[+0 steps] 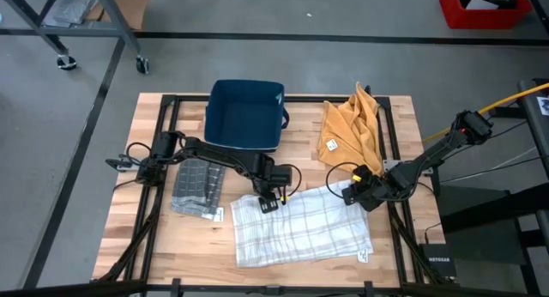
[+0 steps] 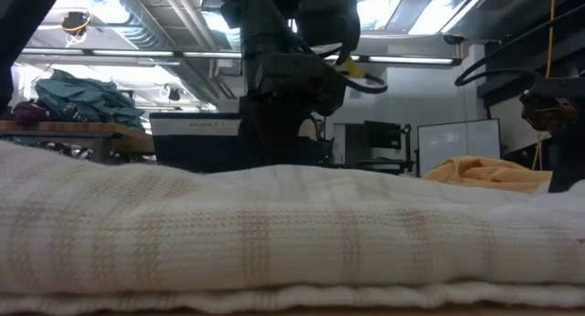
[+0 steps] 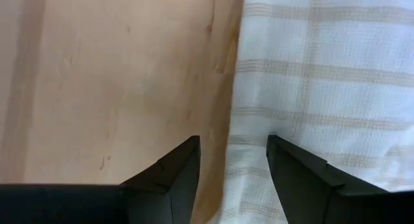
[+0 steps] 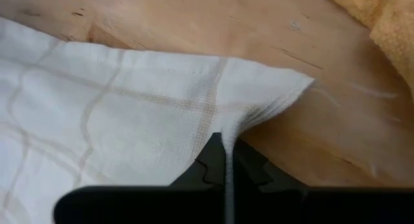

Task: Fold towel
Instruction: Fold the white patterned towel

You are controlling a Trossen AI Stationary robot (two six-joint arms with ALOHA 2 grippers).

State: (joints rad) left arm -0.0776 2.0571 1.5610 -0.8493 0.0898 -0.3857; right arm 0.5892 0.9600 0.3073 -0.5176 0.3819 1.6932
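A white towel with beige checks lies spread on the wooden table, toward the near edge. My left gripper stands open at its far left corner. In the left wrist view the towel's left edge runs between the two fingers, one over bare wood and one over cloth. Whether they touch the cloth does not show. My right gripper is shut on the towel's far right corner. My right gripper pinches the towel just beside its far right corner between its two fingers, coming slanting down from the table's right. The cloth is gathered into a thin upright ridge between them. The rest of the towel lies flat on the table.
A dark blue bin stands at the far middle. A mustard cloth lies bunched at the far right. A folded grey checked cloth lies left of the towel. Bare wood shows between the bin and the towel.
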